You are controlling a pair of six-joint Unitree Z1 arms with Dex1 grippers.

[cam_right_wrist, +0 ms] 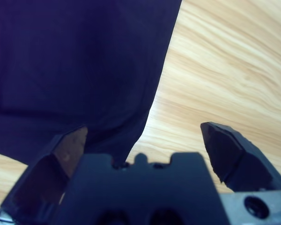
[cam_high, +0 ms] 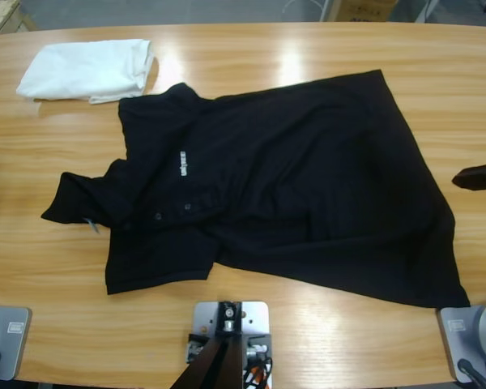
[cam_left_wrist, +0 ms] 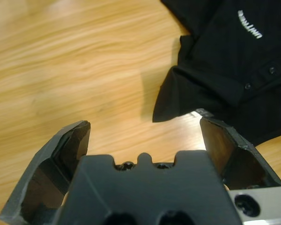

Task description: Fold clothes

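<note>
The clothes are a black polo shirt [cam_high: 308, 162] lying crumpled and askew across the middle of the wooden table [cam_high: 324, 49]. Its collar and blue label [cam_high: 91, 226] point left, and the white lettering [cam_high: 183, 162] faces up. In the left wrist view my left gripper [cam_left_wrist: 144, 125] hangs open over bare wood, just short of the shirt's collar and sleeve [cam_left_wrist: 234, 61]. My right gripper [cam_right_wrist: 144, 130] is open too, beside the shirt's edge [cam_right_wrist: 75, 61], with nothing between its jaws. In the high view the right gripper [cam_high: 476, 177] shows as a black tip at the right edge.
A white folded garment [cam_high: 89, 69] lies at the back left of the table, close to the shirt's upper sleeve. Bare wood surrounds the shirt on the left, front and far right.
</note>
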